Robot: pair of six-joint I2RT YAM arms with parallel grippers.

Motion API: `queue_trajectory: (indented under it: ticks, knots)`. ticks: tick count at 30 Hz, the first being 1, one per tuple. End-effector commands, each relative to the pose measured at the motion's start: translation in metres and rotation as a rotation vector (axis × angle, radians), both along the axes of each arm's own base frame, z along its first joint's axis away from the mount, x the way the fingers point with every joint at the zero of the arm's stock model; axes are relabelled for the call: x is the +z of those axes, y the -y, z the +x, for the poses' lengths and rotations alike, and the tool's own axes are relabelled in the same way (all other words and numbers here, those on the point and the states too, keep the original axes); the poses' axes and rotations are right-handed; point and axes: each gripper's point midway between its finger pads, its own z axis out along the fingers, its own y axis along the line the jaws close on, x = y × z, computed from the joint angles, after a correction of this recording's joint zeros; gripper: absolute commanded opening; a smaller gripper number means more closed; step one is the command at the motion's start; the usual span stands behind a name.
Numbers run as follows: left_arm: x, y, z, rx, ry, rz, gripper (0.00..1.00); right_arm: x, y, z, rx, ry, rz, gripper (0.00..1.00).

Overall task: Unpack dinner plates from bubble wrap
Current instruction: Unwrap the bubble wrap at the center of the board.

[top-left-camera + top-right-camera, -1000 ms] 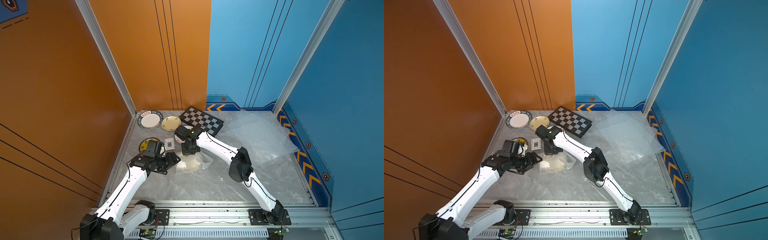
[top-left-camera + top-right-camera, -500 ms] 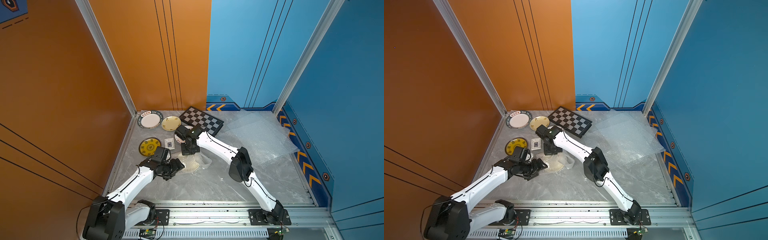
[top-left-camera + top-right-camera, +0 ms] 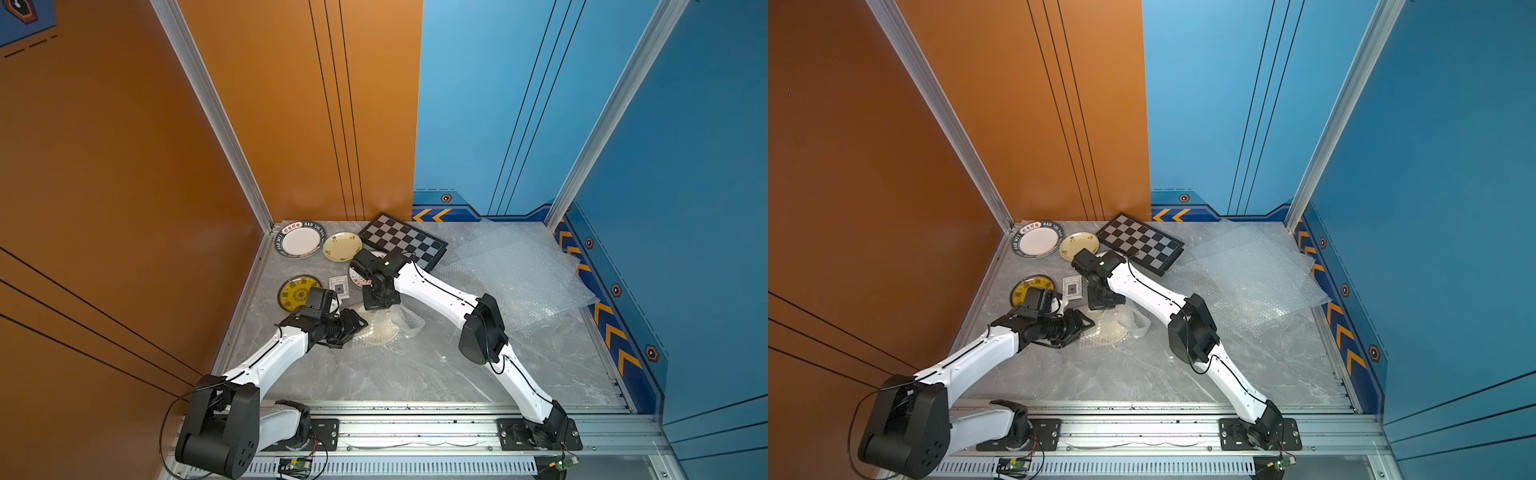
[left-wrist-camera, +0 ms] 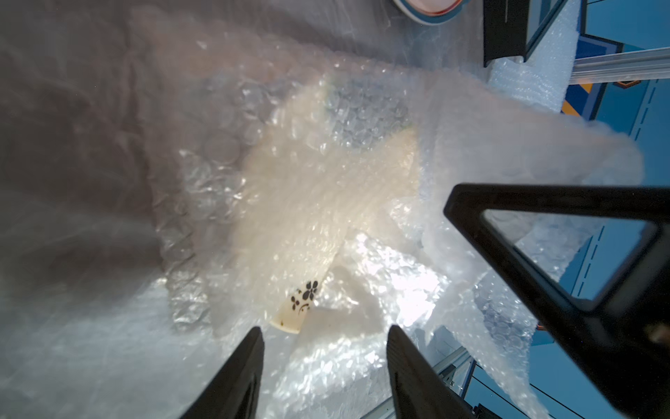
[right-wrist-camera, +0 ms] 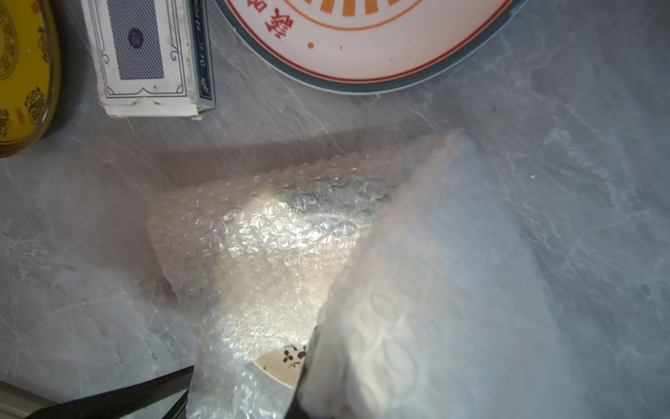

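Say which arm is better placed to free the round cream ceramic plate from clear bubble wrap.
Left, probably: the open left end effector faces the bare rim of the cream plate; the right end effector grips the bubble wrap.

The left arm (image 3: 274,357) and right arm (image 3: 436,291) have glossy white shell links dotted with small dark screws, joined by chunky black joint housings. A thin black cable runs along each. Black base plates bolt them to the silver rail (image 3: 415,419). Farthest from the rail, the left gripper (image 4: 324,327) has two tapering matte black fingers (image 4: 239,373).
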Motion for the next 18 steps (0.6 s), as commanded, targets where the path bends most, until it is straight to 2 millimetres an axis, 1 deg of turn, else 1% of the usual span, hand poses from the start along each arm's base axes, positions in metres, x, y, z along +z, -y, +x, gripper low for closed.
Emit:
queue_trajectory:
  ticks: [1,2,3,5,7,12,14,18]
  knots:
    - [0.013,0.011,0.005,-0.044,0.063,-0.060,0.51,0.021,0.004,0.002,-0.014,0.015,0.034,0.00]
    - [0.012,0.012,0.003,-0.046,0.061,-0.070,0.50,0.022,0.004,0.002,-0.017,0.016,0.037,0.00]
    - [0.017,0.014,0.007,-0.047,0.094,-0.089,0.47,0.021,0.004,0.003,-0.018,0.015,0.039,0.00]
    - [0.018,0.016,0.006,-0.048,0.104,-0.110,0.43,0.019,0.004,0.004,-0.022,0.011,0.037,0.00]
    - [0.020,0.017,0.005,-0.047,0.117,-0.126,0.41,0.019,0.004,0.004,-0.023,0.010,0.038,0.00]
    - [0.016,0.012,0.001,-0.041,0.103,-0.114,0.09,0.016,0.004,0.006,-0.034,0.004,0.043,0.00]
    - [0.011,0.009,-0.001,-0.043,0.087,-0.094,0.00,0.016,0.003,0.005,-0.037,-0.001,0.045,0.00]
    - [-0.006,-0.001,-0.010,-0.065,-0.001,0.015,0.00,0.025,0.004,0.005,-0.046,0.006,0.060,0.00]
